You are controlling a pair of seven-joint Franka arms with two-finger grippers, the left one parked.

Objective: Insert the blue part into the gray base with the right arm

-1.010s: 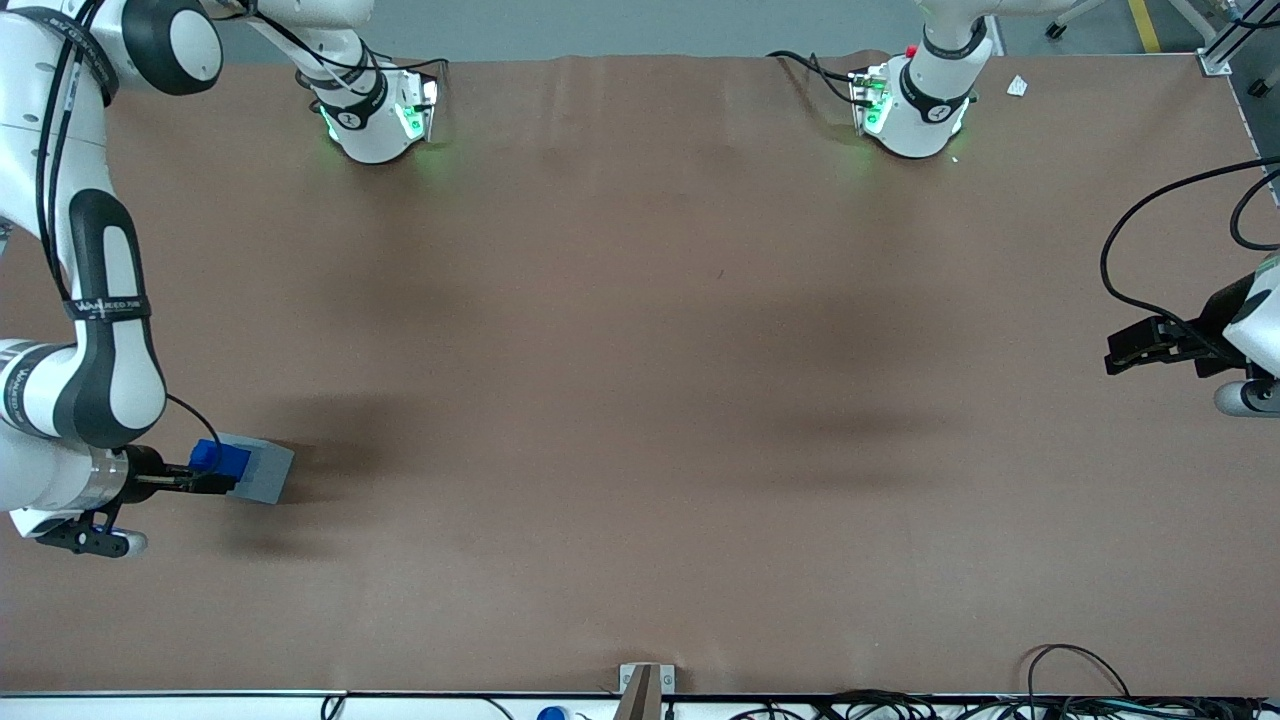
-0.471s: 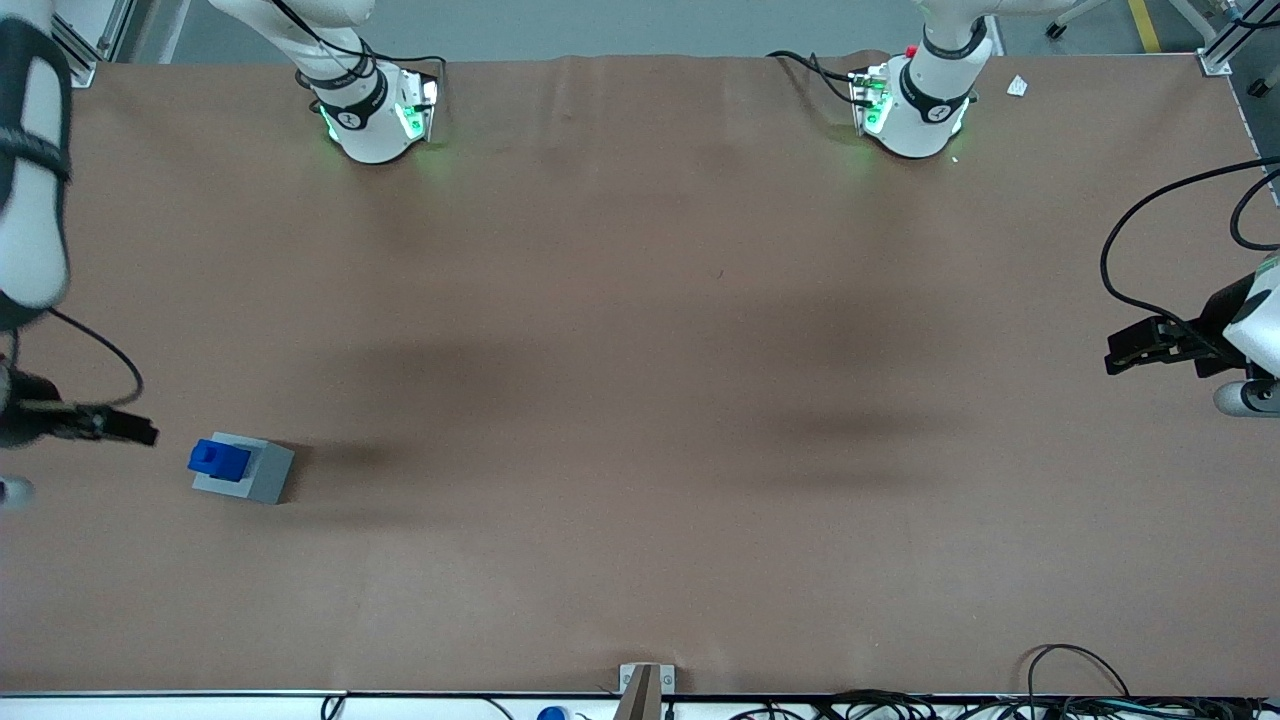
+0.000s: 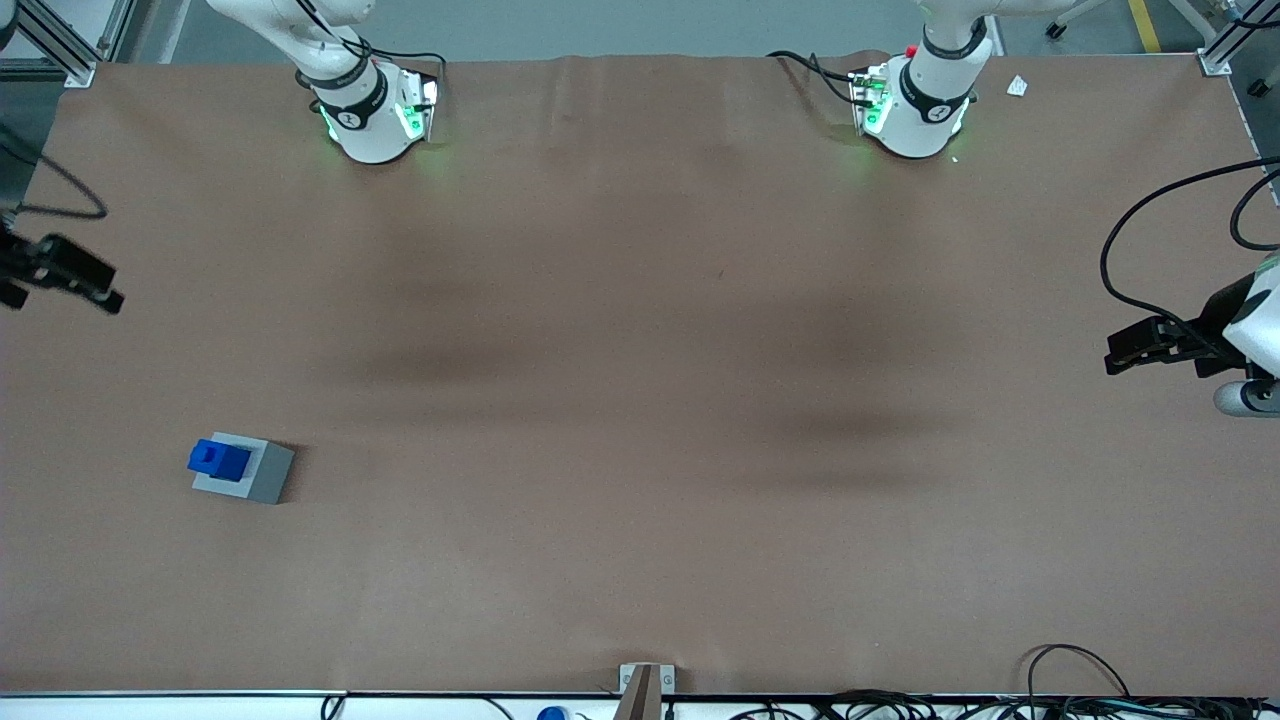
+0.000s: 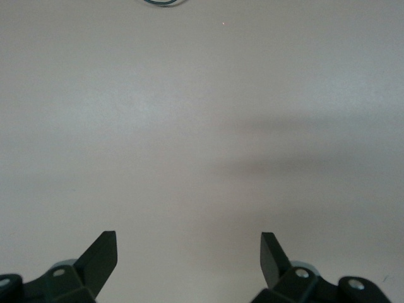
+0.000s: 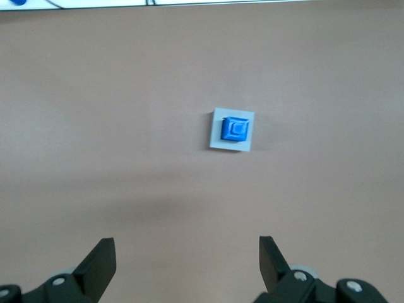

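The blue part sits in the top of the gray base, which stands on the brown table toward the working arm's end, near the front camera. In the right wrist view the blue part shows seated in the recess of the gray base. My right gripper is at the table's edge, high and well apart from the base, farther from the front camera than it. It is open and empty, with its fingers spread wide.
The two arm bases with green lights stand at the table's edge farthest from the front camera. Cables lie along the edge nearest the camera. A small metal bracket sits at that edge's middle.
My right gripper has let go of the blue part, risen and drawn away from the base, farther from the front camera. The blue part stays in the gray base.
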